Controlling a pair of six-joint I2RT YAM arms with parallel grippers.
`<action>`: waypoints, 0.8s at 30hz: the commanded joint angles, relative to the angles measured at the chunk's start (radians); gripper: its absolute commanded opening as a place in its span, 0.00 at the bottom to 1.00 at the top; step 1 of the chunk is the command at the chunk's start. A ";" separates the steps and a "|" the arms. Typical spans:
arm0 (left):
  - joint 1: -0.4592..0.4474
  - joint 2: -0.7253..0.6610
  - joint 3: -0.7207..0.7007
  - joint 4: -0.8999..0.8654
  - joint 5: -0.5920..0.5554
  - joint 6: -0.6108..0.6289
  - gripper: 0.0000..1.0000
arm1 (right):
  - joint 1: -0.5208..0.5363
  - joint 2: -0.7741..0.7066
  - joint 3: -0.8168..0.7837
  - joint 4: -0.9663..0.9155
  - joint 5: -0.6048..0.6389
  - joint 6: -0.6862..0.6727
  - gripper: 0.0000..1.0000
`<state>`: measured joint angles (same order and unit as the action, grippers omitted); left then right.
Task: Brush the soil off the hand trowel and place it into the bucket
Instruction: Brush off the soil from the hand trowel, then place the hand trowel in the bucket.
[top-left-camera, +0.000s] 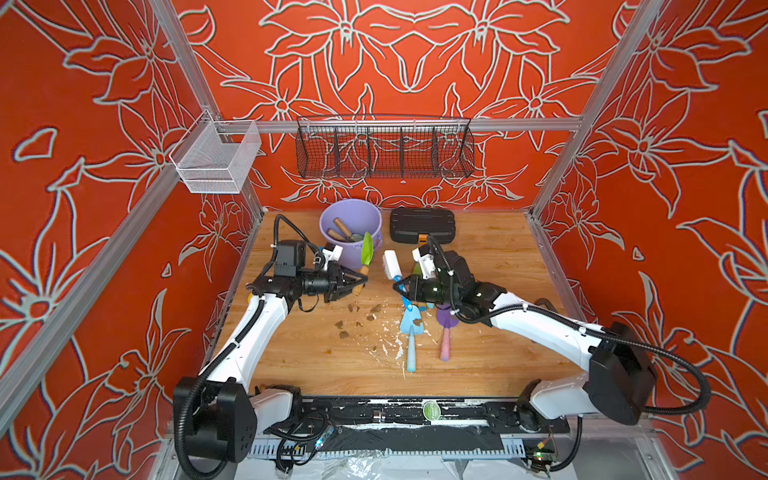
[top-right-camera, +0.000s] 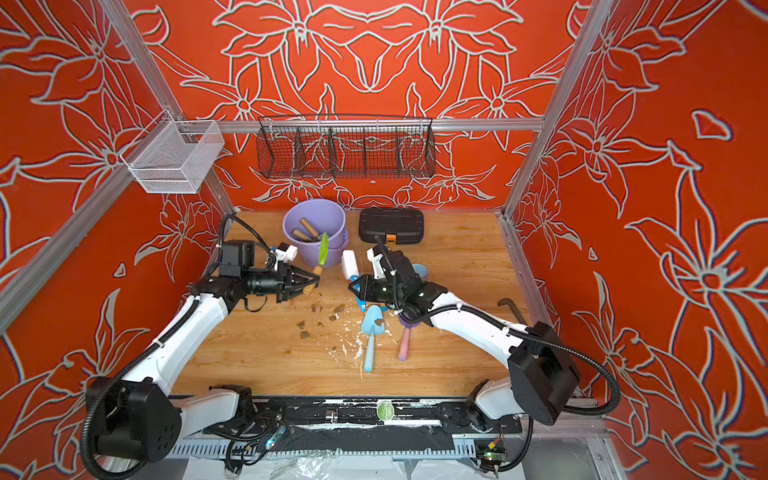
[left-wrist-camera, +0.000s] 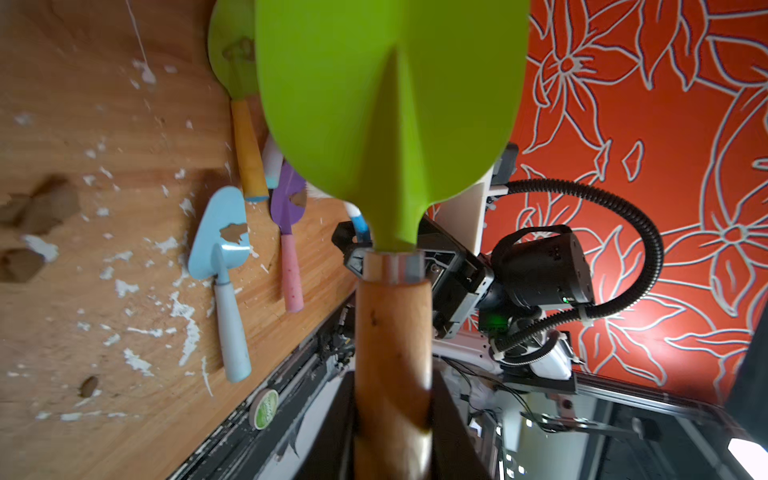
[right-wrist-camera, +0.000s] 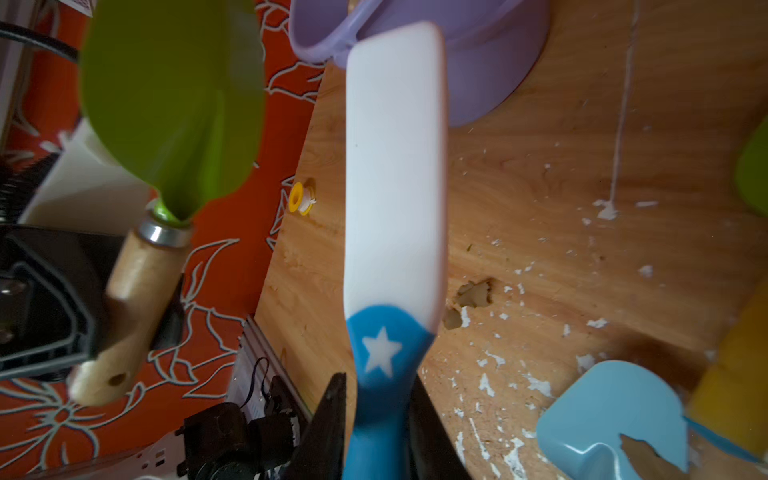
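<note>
Brushing seems done: left hand (top-left-camera: 364, 282) clamps the trowel (top-left-camera: 367, 249), right hand (top-left-camera: 400, 286) the brush (top-left-camera: 390, 262); next, drop it into the bucket (top-left-camera: 351, 202) just beyond.

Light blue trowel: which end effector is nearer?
Right. The right end effector hovers just behind the light blue trowel; the left end effector is farther, off to its left.

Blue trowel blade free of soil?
No: a brown soil clump sits on the blade of the blue trowel lying on the table.
</note>
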<state>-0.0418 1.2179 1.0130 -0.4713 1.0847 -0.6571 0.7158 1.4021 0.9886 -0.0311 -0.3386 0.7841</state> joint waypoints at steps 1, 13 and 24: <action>-0.004 0.052 0.119 -0.253 -0.266 0.185 0.00 | -0.014 -0.050 0.081 -0.104 0.064 -0.087 0.00; -0.184 0.331 0.592 -0.541 -1.022 0.312 0.00 | -0.023 -0.055 0.160 -0.186 0.059 -0.110 0.00; -0.191 0.586 0.860 -0.633 -1.155 0.351 0.00 | -0.025 -0.071 0.154 -0.191 0.060 -0.104 0.00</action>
<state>-0.2302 1.7435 1.8145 -1.0470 -0.0158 -0.3328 0.6952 1.3647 1.1145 -0.2165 -0.2947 0.6903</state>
